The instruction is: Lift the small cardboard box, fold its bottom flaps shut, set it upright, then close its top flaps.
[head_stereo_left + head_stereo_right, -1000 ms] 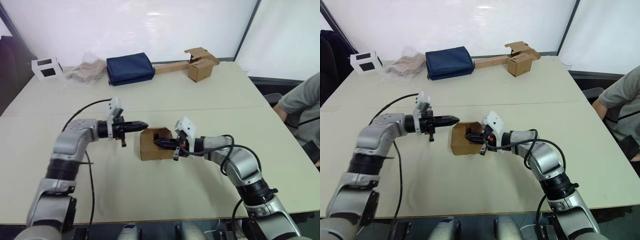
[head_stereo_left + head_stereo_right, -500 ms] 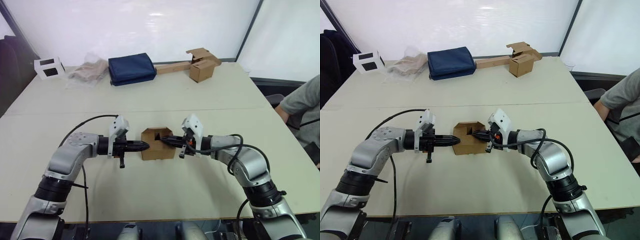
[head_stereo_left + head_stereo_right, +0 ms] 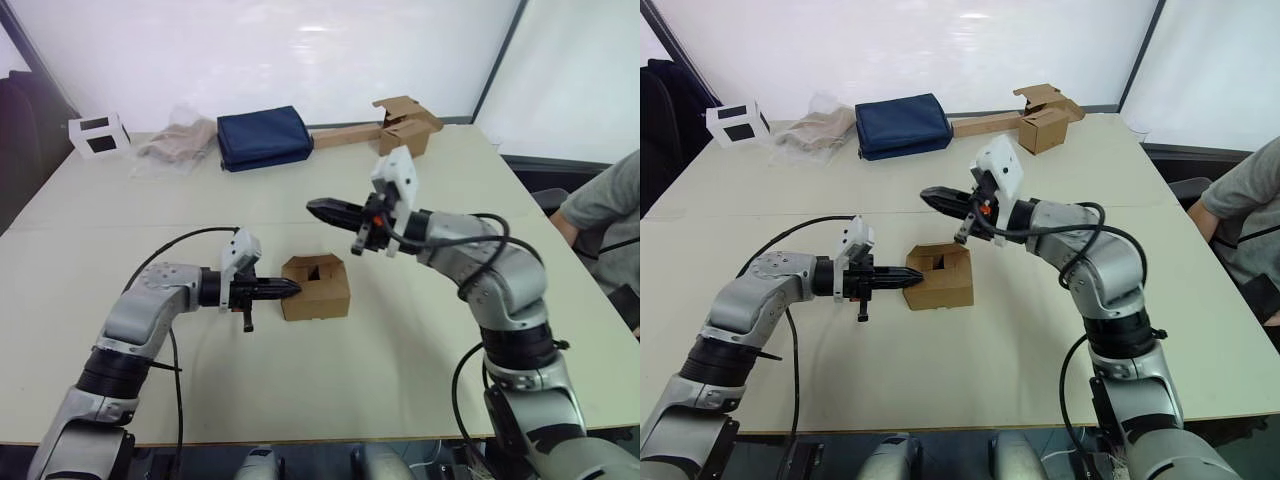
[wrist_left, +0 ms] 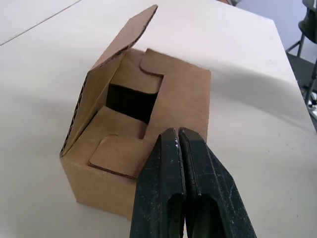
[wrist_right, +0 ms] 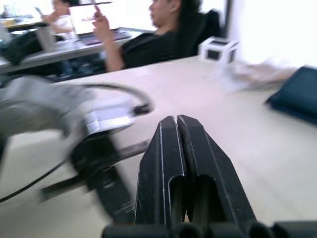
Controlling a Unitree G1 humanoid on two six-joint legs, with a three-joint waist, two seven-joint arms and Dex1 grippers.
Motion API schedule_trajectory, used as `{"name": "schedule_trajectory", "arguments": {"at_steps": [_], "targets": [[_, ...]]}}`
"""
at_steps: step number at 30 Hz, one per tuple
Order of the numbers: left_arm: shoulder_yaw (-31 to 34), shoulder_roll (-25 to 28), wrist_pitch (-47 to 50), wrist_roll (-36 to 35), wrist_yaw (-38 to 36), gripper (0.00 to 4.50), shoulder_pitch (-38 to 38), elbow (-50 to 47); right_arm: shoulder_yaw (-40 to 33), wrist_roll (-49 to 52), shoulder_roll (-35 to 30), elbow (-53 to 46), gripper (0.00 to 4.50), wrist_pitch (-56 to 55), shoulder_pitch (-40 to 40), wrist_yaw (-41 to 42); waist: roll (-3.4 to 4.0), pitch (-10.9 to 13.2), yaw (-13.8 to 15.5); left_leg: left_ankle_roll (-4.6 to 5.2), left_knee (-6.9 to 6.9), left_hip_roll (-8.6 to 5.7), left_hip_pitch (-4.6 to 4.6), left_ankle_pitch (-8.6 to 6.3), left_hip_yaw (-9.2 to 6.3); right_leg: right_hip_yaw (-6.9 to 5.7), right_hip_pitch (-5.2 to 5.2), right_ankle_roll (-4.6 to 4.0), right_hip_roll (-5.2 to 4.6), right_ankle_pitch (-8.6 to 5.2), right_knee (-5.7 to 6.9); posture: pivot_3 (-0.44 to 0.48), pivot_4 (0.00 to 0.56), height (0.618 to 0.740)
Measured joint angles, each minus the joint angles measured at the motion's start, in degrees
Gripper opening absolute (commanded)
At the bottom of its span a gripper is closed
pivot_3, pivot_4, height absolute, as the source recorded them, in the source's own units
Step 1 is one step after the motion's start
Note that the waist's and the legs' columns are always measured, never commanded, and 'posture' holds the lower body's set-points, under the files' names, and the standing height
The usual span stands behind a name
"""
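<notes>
Beige table (image 3: 420, 340) with the small cardboard box (image 3: 316, 290) standing upright near its middle. Top flaps (image 4: 143, 106) only partly folded: three lie inward around a dark square gap, one stands raised at the side; the interior is too dark to show any contents, and the underside is hidden. Left gripper (image 3: 290, 289), fingers pressed together and empty, tip at the box's top, over the folded-in flap near its left edge. Right gripper (image 3: 318, 208), likewise closed on nothing, held in the air above and beyond the box, well clear. Far edge: navy bag (image 3: 262, 137), second brown box (image 3: 402, 137) joined to a cardboard strip.
</notes>
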Motion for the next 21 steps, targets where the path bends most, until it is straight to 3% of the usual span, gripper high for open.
{"name": "schedule_trajectory", "arguments": {"at_steps": [4, 9, 15, 21], "targets": [[0.0, -0.1, 0.2, 0.0, 0.9, 0.07, 0.2, -1.0, 4.5, -3.6, 1.3, 7.5, 0.0, -3.5, 1.8, 2.0, 0.0, 0.0, -0.1, 0.0, -0.03, 0.0, 0.0, 0.0, 0.0, 0.0, -0.03, 0.0, 0.01, 0.0, 0.0, 0.0, 0.15, 0.74], [0.0, 0.0, 0.3, 0.0, 1.9, 0.07, 0.8, -1.7, 10.0, -6.5, -1.1, 6.6, 0.0, -6.5, 8.6, 6.8, 0.0, 0.0, 0.0, 0.0, 0.01, 0.0, -0.02, 0.0, 0.0, 0.0, -0.02, 0.0, 0.0, 0.0, 0.0, 0.0, 0.15, 0.74], [0.8, 2.1, 1.8, -1.4, 1.4, 0.07, 0.4, -2.1, 10.2, -8.6, -1.2, 5.3, 0.0, -9.6, 10.7, 7.1, 0.0, 0.0, -0.1, 0.0, 0.01, 0.01, 0.02, 0.0, -0.01, 0.0, -0.02, 0.0, 0.02, 0.0, 0.07, 0.0, 0.15, 0.74], [4.4, 0.8, 2.9, -3.7, 2.2, 0.07, -7.9, 1.9, 9.5, -9.2, -1.2, 3.8, 0.0, -9.1, 11.8, 6.6, -0.01, 0.0, 0.0, 0.0, 0.06, 0.0, 0.01, 0.0, -0.02, -0.02, 0.05, 0.0, 0.01, 0.0, 0.03, 0.0, 0.15, 0.74]]}}
